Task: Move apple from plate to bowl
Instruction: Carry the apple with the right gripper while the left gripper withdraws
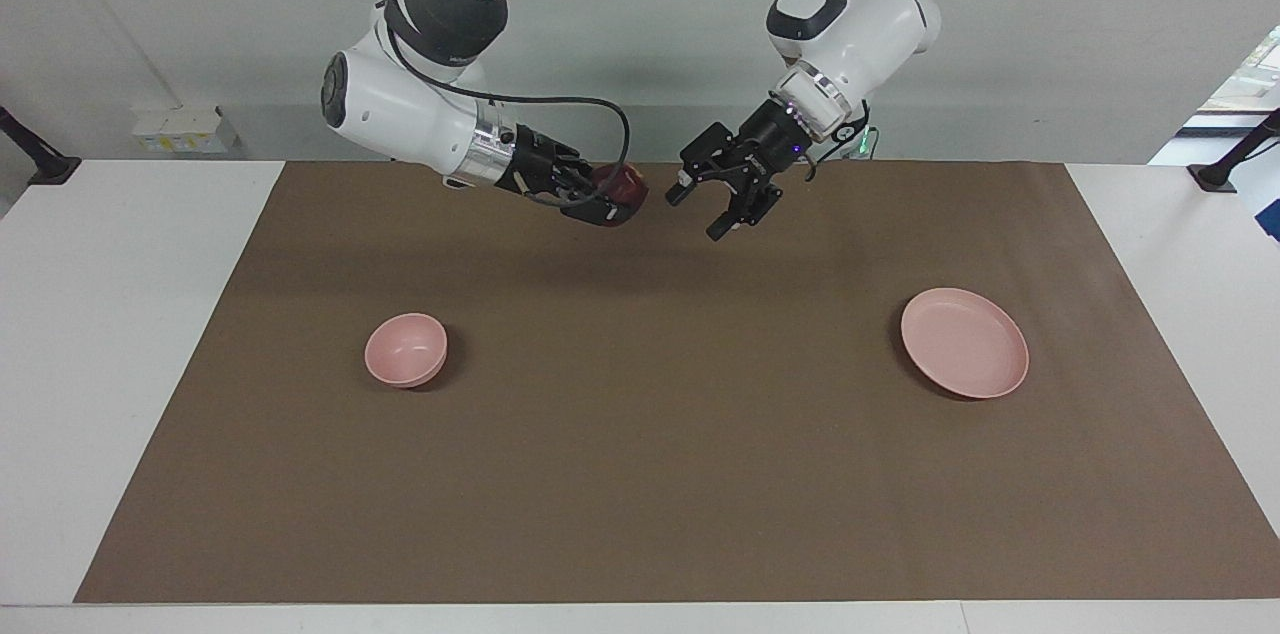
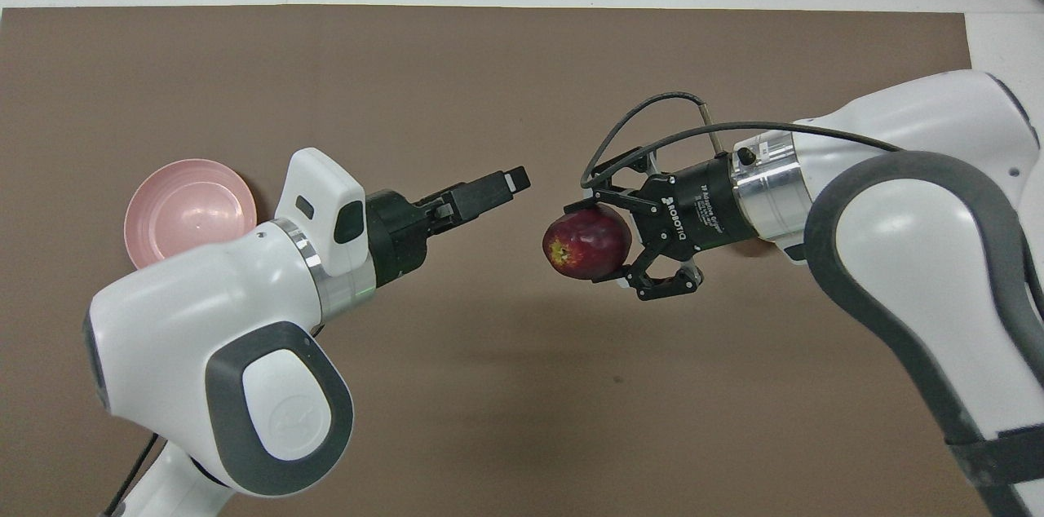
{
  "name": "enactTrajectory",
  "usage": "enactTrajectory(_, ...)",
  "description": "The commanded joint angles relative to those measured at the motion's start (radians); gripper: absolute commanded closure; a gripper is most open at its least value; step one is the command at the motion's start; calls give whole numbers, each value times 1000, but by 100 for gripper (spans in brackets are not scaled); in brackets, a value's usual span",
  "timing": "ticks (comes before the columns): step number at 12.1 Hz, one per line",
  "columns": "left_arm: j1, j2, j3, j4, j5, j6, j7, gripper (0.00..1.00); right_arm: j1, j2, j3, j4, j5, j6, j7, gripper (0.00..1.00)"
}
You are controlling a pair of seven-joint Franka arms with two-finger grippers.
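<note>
My right gripper (image 1: 615,201) is shut on the dark red apple (image 1: 625,181) and holds it in the air over the middle of the brown mat; in the overhead view the apple (image 2: 586,245) sits between the right gripper's (image 2: 608,244) fingers. My left gripper (image 1: 702,210) is open and empty, in the air just beside the apple, pointing at it (image 2: 512,181). The pale pink plate (image 1: 965,342) lies empty toward the left arm's end; the left arm partly covers it in the overhead view (image 2: 183,207). The small pink bowl (image 1: 405,349) stands empty toward the right arm's end, hidden in the overhead view.
A brown mat (image 1: 640,474) covers most of the white table (image 1: 130,314). Only the bowl and the plate stand on it.
</note>
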Motion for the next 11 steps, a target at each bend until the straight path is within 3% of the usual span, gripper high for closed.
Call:
enactTrajectory(1,44,5,-4,8,52,-42,-12,0,-76,-14,1,-14,16,-94,-83,100)
enactTrajectory(7,166,8,-2,29,458,-293,-55,0,-248,-14,0,3,-94,-315,-333,100)
enactTrajectory(9,221,24,-2,72,665,-447,-55,0,-264,-12,-2,6,-163,-303,-441,100)
enactTrajectory(11,234,34,-1,103,782,-542,-55,0,-261,-8,0,3,-294,-189,-543,100)
